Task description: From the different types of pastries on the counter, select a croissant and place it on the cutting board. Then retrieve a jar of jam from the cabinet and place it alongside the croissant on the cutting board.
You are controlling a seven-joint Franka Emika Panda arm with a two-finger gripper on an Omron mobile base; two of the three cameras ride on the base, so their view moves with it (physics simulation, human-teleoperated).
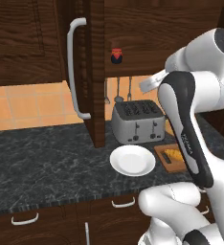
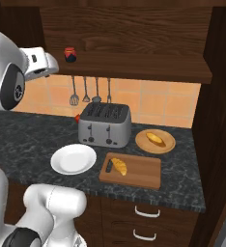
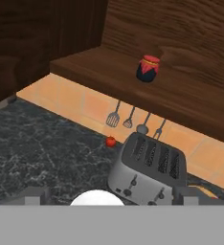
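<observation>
Nearest to my cameras sits the round white plate (image 2: 73, 159), on the black surface (image 2: 28, 140) just in front of the toaster (image 2: 105, 124), which I take as my landmark. Right of the plate and in front of the toaster's right end lies the cutting board (image 2: 134, 172), with the croissant (image 2: 118, 166) resting on its left part beside the slot handle. Right of the toaster, a tan wooden plate (image 2: 165, 144) carries an oval bun (image 2: 155, 138). Above and left of the toaster, the jar of jam (image 3: 147, 68) stands upright on the open cabinet (image 2: 134, 65) shelf. My pincer (image 3: 114, 194) hangs in front of the toaster, higher than its top, well short of the jar; I cannot tell its spread.
</observation>
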